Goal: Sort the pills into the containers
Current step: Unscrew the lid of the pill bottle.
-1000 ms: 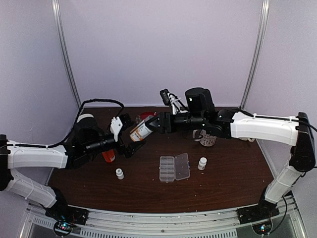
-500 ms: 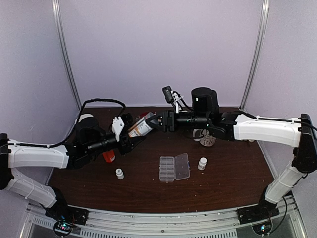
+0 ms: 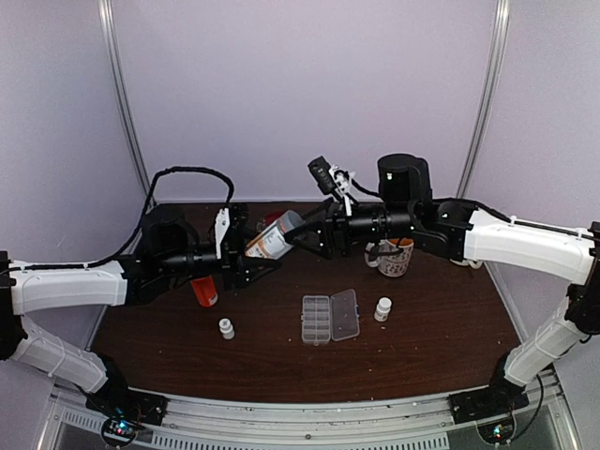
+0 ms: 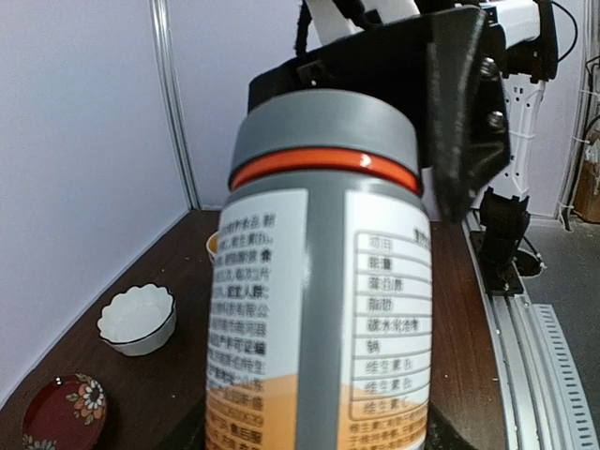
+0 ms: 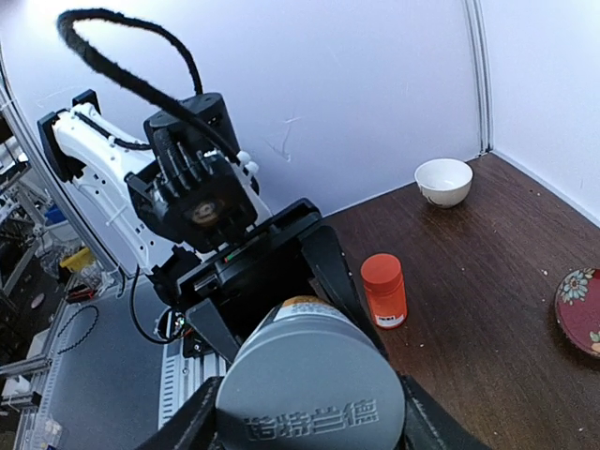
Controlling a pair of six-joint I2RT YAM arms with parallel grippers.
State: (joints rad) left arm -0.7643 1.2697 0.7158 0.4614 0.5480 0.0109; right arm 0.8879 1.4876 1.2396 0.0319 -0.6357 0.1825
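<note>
A grey-capped bottle with an orange label hangs tilted in the air between both arms, above the back of the table. My left gripper is shut on its lower body; the bottle fills the left wrist view. My right gripper is opening around its grey cap, a finger on each side. The clear pill box lies open on the table in front, lid to the right. No pills can be made out.
An orange-red bottle stands under the left arm and shows in the right wrist view. Small white bottles flank the box. A mug stands at the right; a white bowl and red plate stand at the back.
Both grippers have raised the bottle slightly and carried it a little right. The right arm has drawn back to the right; the left wrist has turned.
</note>
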